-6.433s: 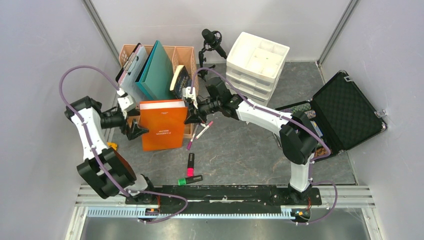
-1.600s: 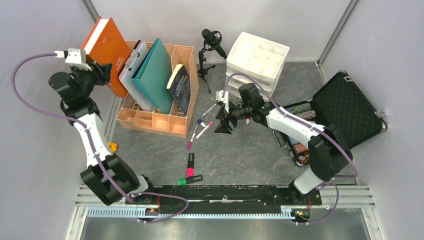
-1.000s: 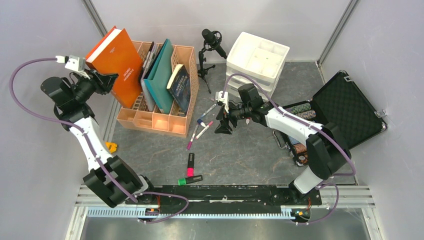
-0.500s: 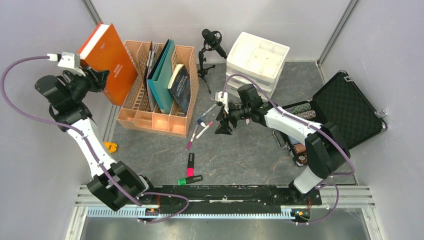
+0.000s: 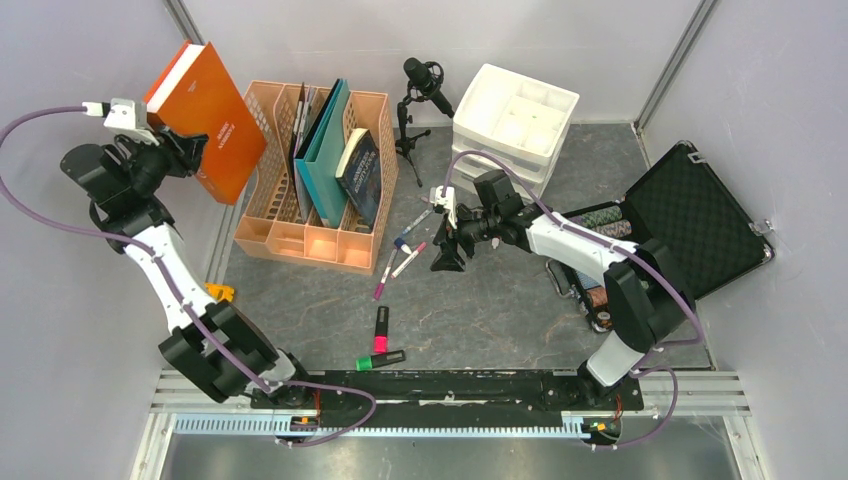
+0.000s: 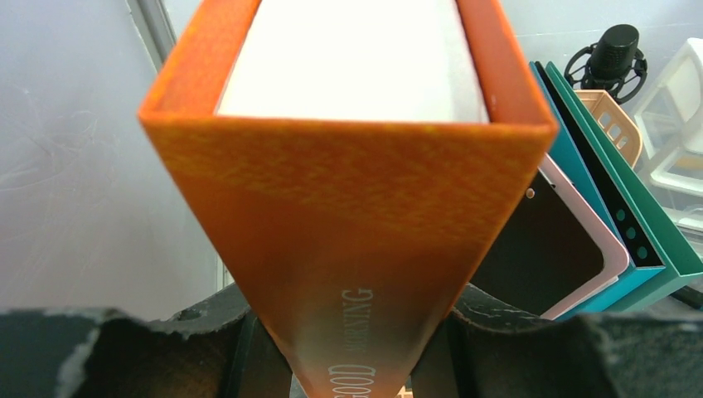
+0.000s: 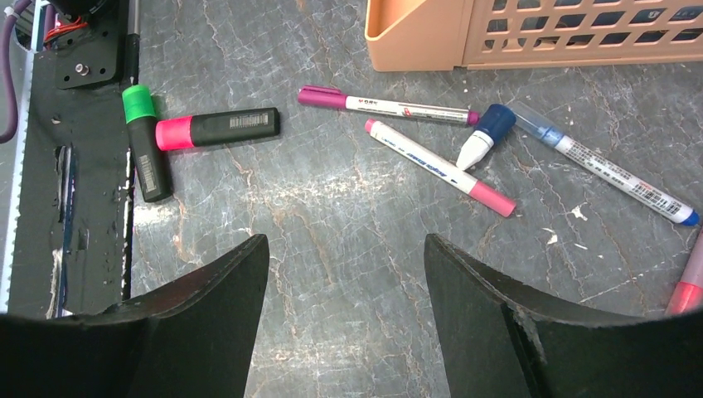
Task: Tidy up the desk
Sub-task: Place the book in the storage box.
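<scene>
**Left tool [image 6: 352,348] clamped on the orange book, right tool [image 7: 344,332] hanging wide over the pens**

My main worry is the orange book [image 5: 205,120]. I have it pinched only around the middle of the spine. It is raised and tilted, with parts of it both above and below the grip. Judging from that hold, it could pivot between the pads or slide out if I swing it quickly.

It hangs just outside the left wall of the peach file rack [image 5: 300,238], close to the grey side wall [image 5: 60,60]. A careless move could knock it on either one. The teal folders [image 5: 325,150] and the clipboard beside them lean across the slots. If I lower the book at an angle it may land on their edges, jam, or push the rack along the table [image 5: 490,300].

On the right, the pens [image 7: 431,153] and the two highlighters [image 7: 224,128] lie loose on the stone-patterned table. They would probably roll or scatter under a descent that is off-centre.

The left tool is about half closed, with both pads pressed against the book's covers on either side of the spine, and it touches nothing else. The right tool's jaws stand well apart and hold nothing. It hovers above bare table just beside the pens, clear of them. The table spreads beneath both arms and carries the rack, the pens, a white drawer unit [image 5: 515,115] and an open black case [image 5: 700,215].
</scene>
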`<control>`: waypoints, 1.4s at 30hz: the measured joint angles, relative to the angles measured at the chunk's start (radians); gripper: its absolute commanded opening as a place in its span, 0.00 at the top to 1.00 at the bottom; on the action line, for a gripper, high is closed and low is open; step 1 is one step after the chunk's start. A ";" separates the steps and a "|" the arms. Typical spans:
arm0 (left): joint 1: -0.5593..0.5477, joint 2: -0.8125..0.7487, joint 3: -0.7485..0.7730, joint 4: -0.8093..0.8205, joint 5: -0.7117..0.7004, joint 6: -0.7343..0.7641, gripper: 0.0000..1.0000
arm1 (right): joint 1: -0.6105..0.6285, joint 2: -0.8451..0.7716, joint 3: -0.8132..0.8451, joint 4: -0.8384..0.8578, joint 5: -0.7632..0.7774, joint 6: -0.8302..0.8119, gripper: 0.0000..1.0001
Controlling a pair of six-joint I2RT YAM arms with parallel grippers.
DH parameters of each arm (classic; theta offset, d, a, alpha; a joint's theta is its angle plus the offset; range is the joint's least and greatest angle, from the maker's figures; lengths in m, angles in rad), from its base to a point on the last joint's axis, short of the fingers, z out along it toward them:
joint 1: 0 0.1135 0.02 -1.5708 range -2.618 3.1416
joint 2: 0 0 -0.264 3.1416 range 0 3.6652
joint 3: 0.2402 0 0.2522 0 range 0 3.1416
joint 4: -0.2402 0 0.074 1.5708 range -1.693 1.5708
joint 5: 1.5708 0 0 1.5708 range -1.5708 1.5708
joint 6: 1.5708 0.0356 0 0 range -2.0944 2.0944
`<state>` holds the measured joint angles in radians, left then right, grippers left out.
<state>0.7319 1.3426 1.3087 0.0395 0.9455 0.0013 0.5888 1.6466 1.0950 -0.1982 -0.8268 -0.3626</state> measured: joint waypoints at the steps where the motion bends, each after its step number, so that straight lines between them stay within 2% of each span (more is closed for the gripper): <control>1: -0.006 0.004 0.000 0.004 -0.001 0.000 0.98 | 0.000 0.002 0.000 0.000 -0.001 0.000 0.25; 12: -0.134 0.036 -0.003 0.019 -0.094 0.068 0.98 | -0.001 0.004 0.000 -0.006 -0.003 -0.002 0.25; 23: -0.133 0.038 -0.007 -0.010 -0.105 0.109 0.98 | -0.008 0.020 0.000 -0.006 -0.004 -0.002 0.25; 42: -0.080 0.063 -0.007 -0.052 -0.045 0.121 0.98 | -0.009 0.041 0.001 -0.023 -0.005 -0.003 0.25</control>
<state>0.6521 1.4055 1.3014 -0.0128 0.9009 0.1226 0.5797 1.6878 1.0958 -0.2211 -0.8318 -0.3653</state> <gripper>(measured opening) 0.502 0.752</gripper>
